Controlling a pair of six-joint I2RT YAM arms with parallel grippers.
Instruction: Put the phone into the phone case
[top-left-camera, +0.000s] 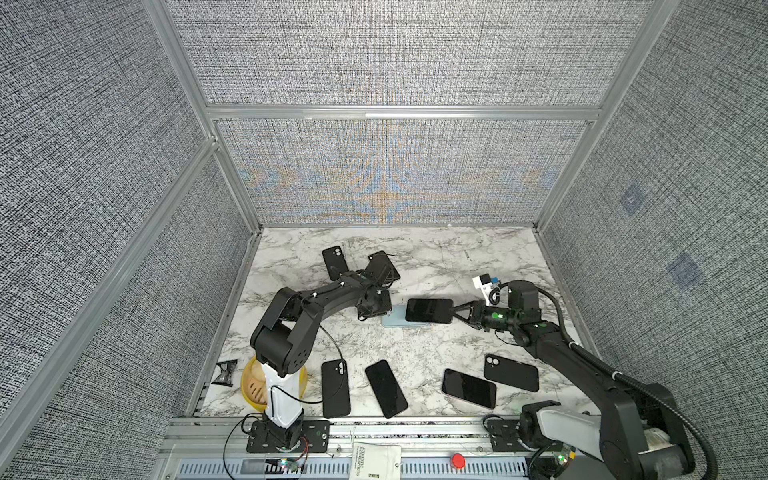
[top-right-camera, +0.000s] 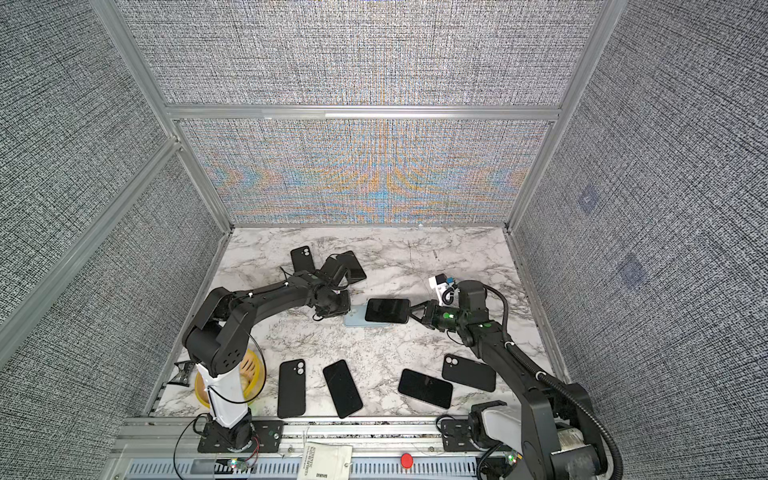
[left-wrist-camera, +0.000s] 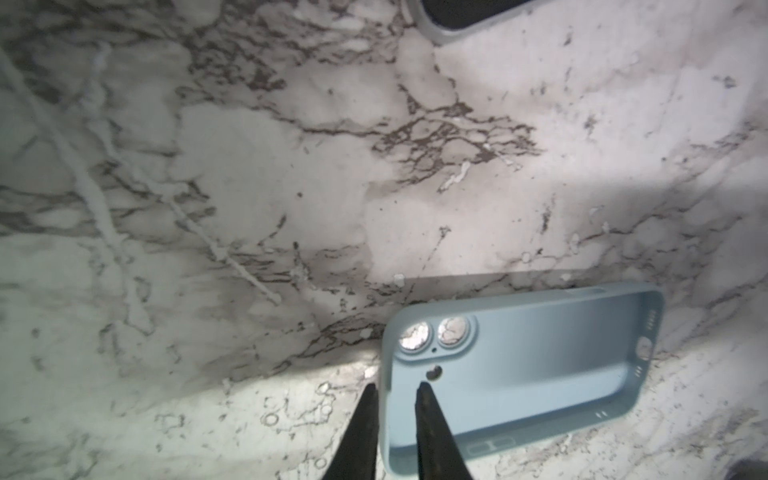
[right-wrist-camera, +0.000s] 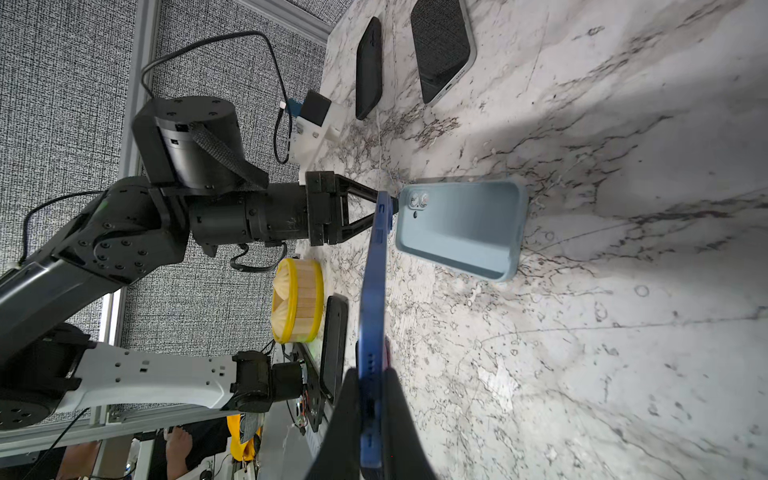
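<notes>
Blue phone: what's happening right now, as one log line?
right gripper: shut on phone | phone: over case, not in | left gripper: astride case rim | case: on table, empty

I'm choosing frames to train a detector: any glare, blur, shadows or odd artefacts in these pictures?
In both top views, coloured moiré ripples over the back wall; the left wrist view is soft overall, with a broad shadow across the marble table by the blue case; in the right wrist view the phone is softest nearest the lens.
</notes>
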